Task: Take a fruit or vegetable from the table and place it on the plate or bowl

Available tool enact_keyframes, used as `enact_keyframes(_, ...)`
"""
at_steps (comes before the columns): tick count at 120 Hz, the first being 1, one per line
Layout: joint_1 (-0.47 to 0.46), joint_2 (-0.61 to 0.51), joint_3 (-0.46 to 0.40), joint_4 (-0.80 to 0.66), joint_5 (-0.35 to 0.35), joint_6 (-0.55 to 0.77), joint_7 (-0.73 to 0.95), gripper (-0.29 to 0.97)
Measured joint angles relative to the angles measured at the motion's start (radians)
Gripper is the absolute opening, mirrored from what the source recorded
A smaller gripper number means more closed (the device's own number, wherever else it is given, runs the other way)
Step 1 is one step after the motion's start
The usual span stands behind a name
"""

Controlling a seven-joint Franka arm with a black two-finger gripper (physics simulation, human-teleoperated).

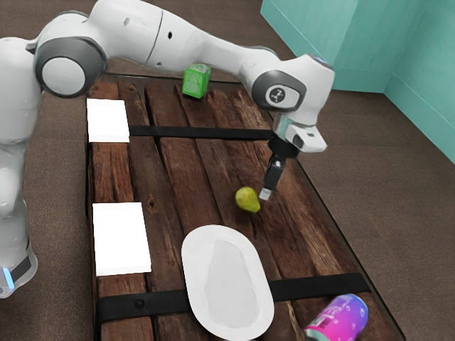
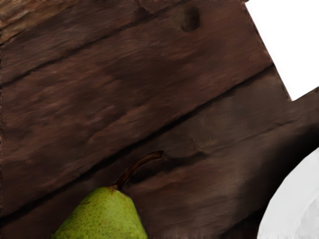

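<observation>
Exterior view: a white seven-joint robot arm [image 1: 213,50] reaches from the exterior view's upper left across a dark, weathered wooden plank surface [image 1: 206,163] crossed by two black straps. The black jaws hang point-down close to the planks, just beside a small yellow-green pear [image 1: 247,199], on the pear's side toward the exterior view's right. Seen edge-on, they read as a single dark column, so whether they stand wide or narrow cannot be told, nor whether they touch the fruit. The pear lies on the bare wood near the middle of the surface, apart from a white oval plate [image 1: 226,279] that sits nearer the camera. Two flat white rectangular pads lie along the exterior view's left edge of the surface, one far [image 1: 108,119] and one near [image 1: 121,238]. A bright green box [image 1: 197,80] stands at the far edge, and a pink-and-purple drinks can [image 1: 338,317] lies on its side at the near corner on the exterior view's right.

Wrist view: the speckled green pear [image 2: 102,216] fills the lower edge just under the hand, its curved brown stem [image 2: 142,167] lying over the dark planks [image 2: 124,89]. The white plate's rim [image 2: 294,204] shows to one side of the pear, and a corner of a white pad [image 2: 286,42] lies beyond, well apart from the fruit.
</observation>
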Motion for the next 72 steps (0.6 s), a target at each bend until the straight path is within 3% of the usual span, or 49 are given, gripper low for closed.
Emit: enact_keyframes(72, 0.010, -0.008, 0.053, -0.079, 0.023, 0.054, 0.198, 0.68)
